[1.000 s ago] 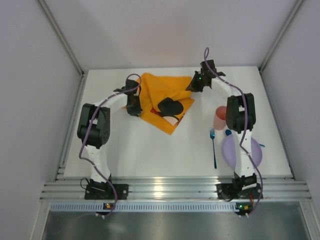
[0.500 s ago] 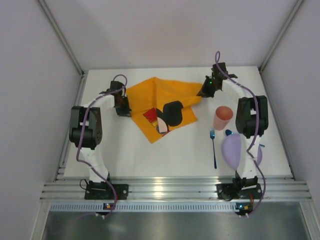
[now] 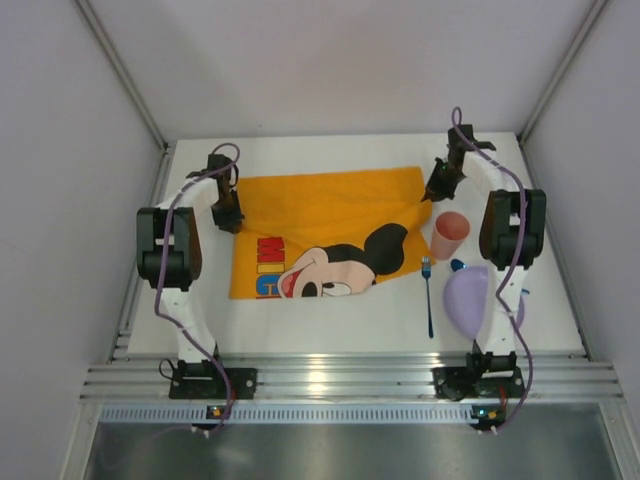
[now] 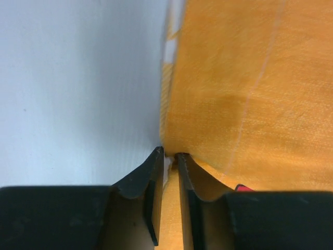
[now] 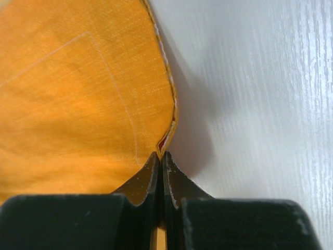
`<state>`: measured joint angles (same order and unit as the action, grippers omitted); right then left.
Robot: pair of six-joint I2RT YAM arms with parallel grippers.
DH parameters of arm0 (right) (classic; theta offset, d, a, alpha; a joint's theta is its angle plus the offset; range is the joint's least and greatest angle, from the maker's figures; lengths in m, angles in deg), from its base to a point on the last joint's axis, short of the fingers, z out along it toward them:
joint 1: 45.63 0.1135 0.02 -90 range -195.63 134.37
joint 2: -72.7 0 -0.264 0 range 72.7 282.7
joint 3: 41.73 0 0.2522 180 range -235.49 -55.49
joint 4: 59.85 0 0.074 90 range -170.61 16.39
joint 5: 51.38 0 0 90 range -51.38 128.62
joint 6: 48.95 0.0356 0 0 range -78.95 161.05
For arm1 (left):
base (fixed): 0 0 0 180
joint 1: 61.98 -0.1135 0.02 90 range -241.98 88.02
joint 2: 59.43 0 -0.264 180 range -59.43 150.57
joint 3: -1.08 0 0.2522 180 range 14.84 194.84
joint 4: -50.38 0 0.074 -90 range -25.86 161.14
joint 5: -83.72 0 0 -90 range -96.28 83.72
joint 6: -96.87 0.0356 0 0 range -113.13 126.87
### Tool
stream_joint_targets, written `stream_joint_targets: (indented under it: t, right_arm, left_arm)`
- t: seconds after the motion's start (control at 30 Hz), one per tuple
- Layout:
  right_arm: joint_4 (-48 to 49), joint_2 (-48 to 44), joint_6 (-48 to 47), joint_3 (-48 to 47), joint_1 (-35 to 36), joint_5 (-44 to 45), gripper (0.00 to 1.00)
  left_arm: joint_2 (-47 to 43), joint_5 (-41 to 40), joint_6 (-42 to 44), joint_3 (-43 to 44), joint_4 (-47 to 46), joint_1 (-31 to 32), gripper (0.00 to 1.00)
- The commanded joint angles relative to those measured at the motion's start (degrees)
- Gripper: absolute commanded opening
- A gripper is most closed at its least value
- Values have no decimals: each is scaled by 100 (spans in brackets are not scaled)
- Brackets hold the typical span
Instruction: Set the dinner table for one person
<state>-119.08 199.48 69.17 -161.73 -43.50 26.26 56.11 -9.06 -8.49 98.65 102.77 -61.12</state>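
Now, dinner table [image 3: 330,335] beneath left gripper [image 4: 169,153] and right gripper [image 5: 161,155], both at placemat [image 3: 320,210] side edges.

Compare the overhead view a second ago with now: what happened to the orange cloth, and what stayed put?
Both arms swung outward, left tool leftward, right tool rightward, pulling the crumpled orange placemat open; it now lies spread on the table, mouse print showing. Each tool is at a side edge. The pink cup, blue fork and purple plate have not moved.
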Motion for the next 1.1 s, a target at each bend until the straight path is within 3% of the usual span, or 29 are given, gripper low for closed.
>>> stream_joint_targets:
  t: [0.0,0.07,0.1,0.13,0.23,0.3,0.53,0.67,0.8,1.07]
  right_arm:
    - [-577,145,-368,-205,-20,174,0]
    - [-577,241,-508,-213,-11,-246,8]
    - [-577,277,-535,-205,-11,-380,18]
    - [-568,320,-562,-213,6,-503,48]
    - [-603,374,-553,-257,50,-619,79]
    - [-603,339,-562,-353,94,-592,90]
    - [-673,-266,-579,-591,121,-267,99]
    - [-691,-811,-615,-504,138,-30,100]
    - [-682,-1304,-606,-13,138,128,100]
    - [-691,-2236,-685,981,130,137,100]
  left_arm:
    - [117,-362,33,329,338,-42,25]
    - [73,-468,-20,294,321,-42,34]
    - [73,-521,-38,294,294,-42,46]
    - [91,-565,-55,337,303,-42,51]
    - [3,-644,-248,434,329,-42,52]
    - [-241,-688,-512,373,137,-42,52]
    - [-805,-970,-820,346,-180,405,49]
    - [-999,-479,-759,241,-557,730,48]
    - [-535,199,-741,223,-638,1082,48]
    - [477,243,-777,443,-752,1215,47]
